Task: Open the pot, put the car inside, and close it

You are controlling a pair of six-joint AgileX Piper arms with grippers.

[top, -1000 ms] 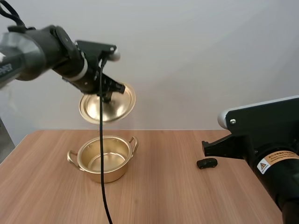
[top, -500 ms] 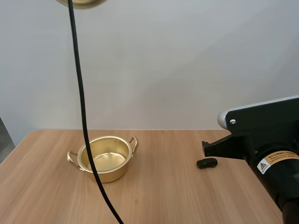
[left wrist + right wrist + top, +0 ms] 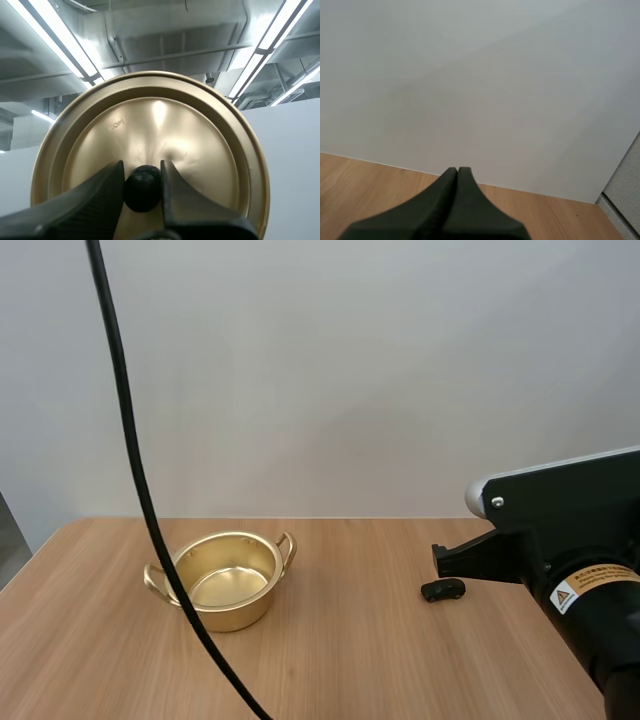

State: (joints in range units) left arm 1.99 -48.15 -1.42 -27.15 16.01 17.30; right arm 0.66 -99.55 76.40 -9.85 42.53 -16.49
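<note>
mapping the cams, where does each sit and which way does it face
High: behind, above bases, looks down on wooden table, open round gold metal pot, small black toy car; right arm.
Left wrist: faces up; left claw pinches round gold lid.
Right wrist: faces wall; shut right claw.
Shared: table, high and right wrist.

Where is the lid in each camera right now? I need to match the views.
High view: the pot stands uncovered on the table.
Left wrist view: the lid faces the camera, its knob pinched by the left gripper.
Right wrist view: the shut right gripper hangs above the table.
Shared landmark: the table, in the high and right wrist views.
</note>
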